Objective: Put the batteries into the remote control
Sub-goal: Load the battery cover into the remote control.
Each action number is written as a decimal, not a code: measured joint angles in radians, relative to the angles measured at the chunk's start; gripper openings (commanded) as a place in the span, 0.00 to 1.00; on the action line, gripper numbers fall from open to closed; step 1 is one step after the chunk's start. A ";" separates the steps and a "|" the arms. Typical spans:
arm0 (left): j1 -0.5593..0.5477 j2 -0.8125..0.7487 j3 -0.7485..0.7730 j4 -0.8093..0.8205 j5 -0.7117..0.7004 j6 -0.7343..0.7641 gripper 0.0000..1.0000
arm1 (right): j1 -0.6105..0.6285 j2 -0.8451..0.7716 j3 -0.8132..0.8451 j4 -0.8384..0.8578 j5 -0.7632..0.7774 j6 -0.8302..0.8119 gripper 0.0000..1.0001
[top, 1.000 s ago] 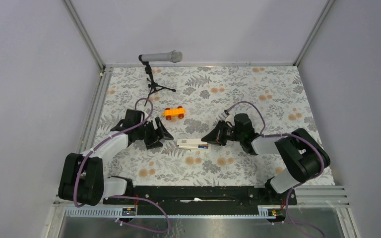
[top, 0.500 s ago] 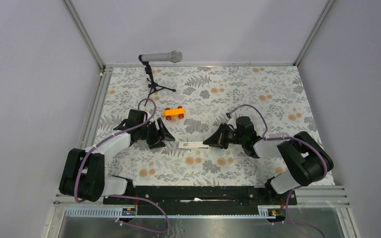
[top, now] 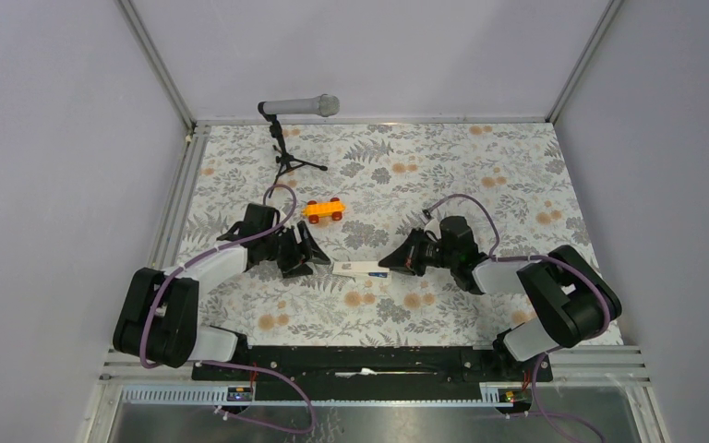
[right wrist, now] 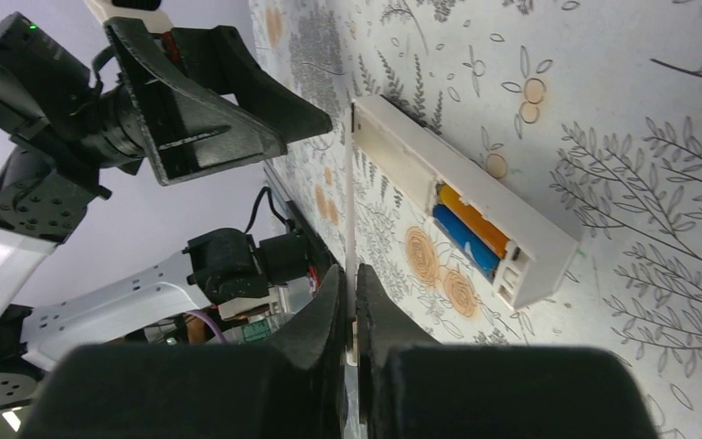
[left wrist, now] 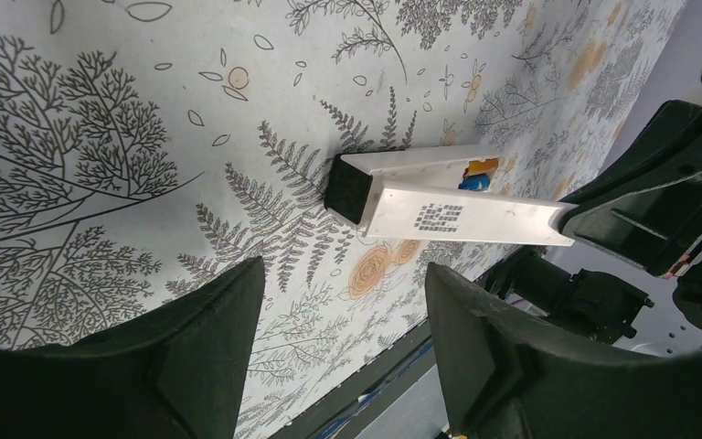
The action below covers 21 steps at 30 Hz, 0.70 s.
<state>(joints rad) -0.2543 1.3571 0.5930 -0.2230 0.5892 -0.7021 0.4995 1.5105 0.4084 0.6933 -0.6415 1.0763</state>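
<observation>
The left arm's fingers [top: 311,250] are being found nearer the slim white rectangular remote control [top: 355,269] than a second ago, and they are being held spread and empty. The remote is lying mid-table on a table [top: 480,166] covered in a print of grey ferns and orange blooms. Its open bay is showing the small blue battery [right wrist: 464,240] and the small orange battery [right wrist: 477,219] side by side. The flat white back cover [left wrist: 475,219] is being pinched edge-on by the right arm's fingers [right wrist: 327,343], pressed together on it just beside the remote. The table is being enclosed by plain pale lilac walls [top: 378,55]. A grey microphone on a black tripod [top: 300,107] and an orange toy car with red wheels [top: 323,210] are standing farther back.
</observation>
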 measured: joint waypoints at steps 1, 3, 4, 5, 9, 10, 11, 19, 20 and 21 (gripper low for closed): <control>-0.001 0.000 0.000 0.000 0.002 -0.002 0.67 | 0.000 0.002 0.000 0.013 -0.003 0.009 0.00; -0.002 0.000 0.000 0.002 0.002 -0.003 0.67 | -0.002 0.003 0.000 0.034 -0.006 0.023 0.00; -0.002 0.000 0.000 0.002 0.002 -0.004 0.67 | -0.002 0.003 0.000 0.042 -0.006 0.029 0.00; -0.002 0.000 0.000 0.004 0.002 -0.005 0.66 | -0.002 0.003 0.000 0.046 -0.006 0.032 0.00; -0.002 0.000 0.000 0.007 0.005 -0.005 0.66 | -0.002 0.002 0.000 0.048 -0.006 0.039 0.00; -0.002 0.000 0.000 0.007 0.005 -0.005 0.66 | -0.002 0.002 0.000 0.043 -0.006 0.039 0.00; -0.002 0.000 0.000 0.007 0.005 -0.005 0.66 | -0.002 0.002 0.000 0.038 -0.005 0.038 0.00; -0.004 0.002 0.000 0.007 0.010 -0.004 0.66 | -0.003 0.011 0.000 0.029 0.005 0.036 0.00; -0.004 0.002 0.000 0.006 0.010 -0.003 0.66 | -0.003 0.017 0.000 0.029 0.006 0.036 0.00; -0.004 0.002 0.000 0.006 0.010 -0.002 0.66 | -0.003 0.022 0.000 0.029 0.010 0.036 0.00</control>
<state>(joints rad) -0.2584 1.3590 0.5930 -0.2165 0.5991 -0.7040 0.4969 1.5326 0.4084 0.7227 -0.6315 1.1122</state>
